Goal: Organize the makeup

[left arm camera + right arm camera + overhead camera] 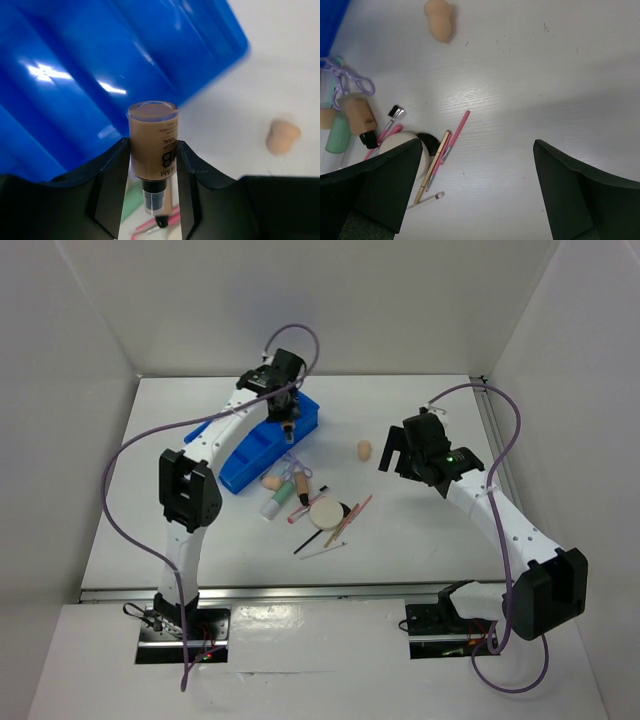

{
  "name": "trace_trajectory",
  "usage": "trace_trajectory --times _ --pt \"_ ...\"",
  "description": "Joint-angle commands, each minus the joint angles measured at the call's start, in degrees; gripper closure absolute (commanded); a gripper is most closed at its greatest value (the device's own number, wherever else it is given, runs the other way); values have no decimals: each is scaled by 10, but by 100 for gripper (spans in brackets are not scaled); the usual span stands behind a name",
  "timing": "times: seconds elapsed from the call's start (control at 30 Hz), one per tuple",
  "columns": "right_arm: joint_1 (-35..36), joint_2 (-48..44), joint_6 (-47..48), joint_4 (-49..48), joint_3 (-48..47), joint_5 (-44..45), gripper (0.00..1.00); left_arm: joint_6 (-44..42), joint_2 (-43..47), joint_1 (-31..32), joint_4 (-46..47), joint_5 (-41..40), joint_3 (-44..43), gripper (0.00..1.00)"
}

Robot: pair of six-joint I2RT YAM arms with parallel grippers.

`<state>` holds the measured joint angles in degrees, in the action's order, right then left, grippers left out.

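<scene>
Top view: the left gripper (287, 423) hangs over the blue bin (238, 468) at upper centre, and the makeup pile (322, 512) lies mid-frame

Left wrist view: jaws clenched on a beige tube (152, 145), with the sponge (283, 136) at right

Right wrist view: the right gripper (477, 145) is released and empty, with a pink pencil (456, 134) at centre left

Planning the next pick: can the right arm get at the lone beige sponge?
Probably yes: the beige sponge lies alone near the right arm, whose jaws stand open, with nothing between.
</scene>
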<state>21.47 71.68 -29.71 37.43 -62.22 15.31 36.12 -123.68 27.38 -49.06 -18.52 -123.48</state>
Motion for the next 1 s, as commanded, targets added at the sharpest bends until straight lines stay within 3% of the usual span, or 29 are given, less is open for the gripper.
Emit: trace_trajectory --times 0.0,0.13,0.3,0.43,0.47,0.5,0.57,0.6,0.67,0.8,0.87,0.93,0.97 --pt "-3 5 2 -24 1 -5 0 78 25 -66 1 -5 5 100" --pt "-3 10 2 -10 -5 0 0 130 4 -113 19 17 14 100" --pt "-3 10 7 1 -11 5 0 193 -65 -151 -1 42 -51 100" --pt "-3 10 7 1 -17 0 0 171 -89 -157 53 80 -74 96" --pt "-3 10 7 1 -17 0 0 171 -89 -157 53 86 -80 90" --pt "-3 10 7 1 -17 -5 0 165 -97 -157 53 86 -90 68" --pt "-3 10 7 1 -17 -5 0 171 -97 -157 47 86 -91 41" --pt "-3 15 7 1 -17 -5 0 171 -97 -157 47 86 -85 22" --pt "-3 15 7 1 -17 -5 0 158 -79 -157 54 86 -72 10" --pt "-3 15 7 -5 -17 -5 0 112 -11 -142 80 96 -12 10" --pt "-3 10 7 -5 -10 -5 0 64 50 -124 92 70 23 21" --pt "-3 4 2 -17 1 -5 0 4 110 -80 105 61 113 32" --pt "-3 4 2 -17 1 -5 0 -16 127 -66 112 53 113 32"
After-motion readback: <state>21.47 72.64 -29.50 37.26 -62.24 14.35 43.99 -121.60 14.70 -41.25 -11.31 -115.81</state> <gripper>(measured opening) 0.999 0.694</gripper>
